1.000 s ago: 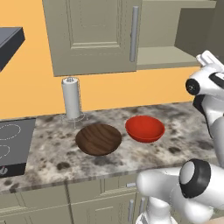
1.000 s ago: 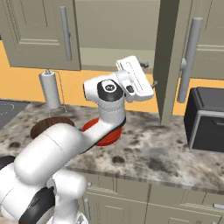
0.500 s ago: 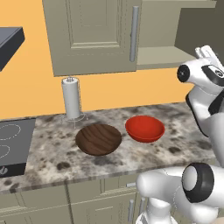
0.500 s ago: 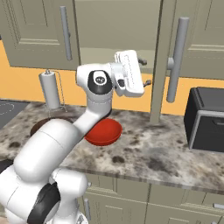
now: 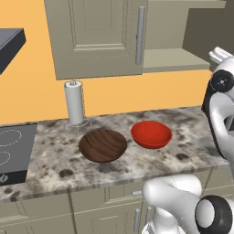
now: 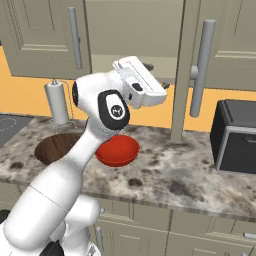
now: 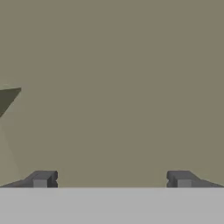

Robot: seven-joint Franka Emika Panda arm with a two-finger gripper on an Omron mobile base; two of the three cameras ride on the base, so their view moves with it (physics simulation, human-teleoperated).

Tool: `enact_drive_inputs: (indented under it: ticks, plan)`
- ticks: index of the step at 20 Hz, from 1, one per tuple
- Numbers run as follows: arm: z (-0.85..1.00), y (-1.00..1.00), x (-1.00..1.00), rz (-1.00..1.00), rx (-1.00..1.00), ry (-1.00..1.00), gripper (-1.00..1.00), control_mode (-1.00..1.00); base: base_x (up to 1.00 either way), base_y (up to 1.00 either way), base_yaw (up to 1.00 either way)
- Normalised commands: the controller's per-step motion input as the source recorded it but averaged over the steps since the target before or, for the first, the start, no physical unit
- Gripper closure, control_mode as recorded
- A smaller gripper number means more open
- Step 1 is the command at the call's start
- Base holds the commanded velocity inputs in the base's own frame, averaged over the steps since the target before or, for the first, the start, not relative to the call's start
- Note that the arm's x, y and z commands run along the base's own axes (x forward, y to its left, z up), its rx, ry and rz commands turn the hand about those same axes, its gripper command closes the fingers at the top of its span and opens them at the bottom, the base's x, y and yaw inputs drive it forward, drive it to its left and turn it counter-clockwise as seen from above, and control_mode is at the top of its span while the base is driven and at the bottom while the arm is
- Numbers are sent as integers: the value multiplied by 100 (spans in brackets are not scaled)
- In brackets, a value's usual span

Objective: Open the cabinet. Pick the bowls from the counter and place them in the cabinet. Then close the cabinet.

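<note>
The cabinet (image 5: 98, 36) has its left door shut, while its right door (image 6: 187, 70) stands swung out, baring the inner shelf (image 5: 173, 59). On the counter (image 5: 187, 151) sit the wide brown bowl (image 5: 103, 145) (image 6: 55, 147) and, to its right, the red bowl (image 5: 151, 134) (image 6: 117, 150). My gripper (image 6: 158, 76) hangs open and empty at shelf height, above the red bowl and just left of the open door's bar handle (image 6: 200, 70). In the hand view the fingertips (image 7: 41, 179) stand far apart before a plain beige cabinet surface.
A paper towel holder (image 5: 74, 103) stands behind the brown bowl. A black stovetop (image 5: 11, 151) lies at the counter's left end. A black appliance (image 6: 235, 135) sits on the counter right of the open door. Base cabinets run below the counter edge.
The hand has drawn back to the left, away from the open door's handle, and turned. The bowls have not moved.
</note>
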Motion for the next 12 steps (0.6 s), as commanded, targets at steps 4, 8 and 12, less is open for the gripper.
enact_drive_inputs:
  ticks: [4,8,12]
  plan:
    - [12,71,-89,45,-21,23,-100,-100,0,0,0]
    - [4,83,-69,24,-6,0,-100,-100,0,0,0]
    - [1,91,-43,18,-3,0,-100,-100,0,0,0]
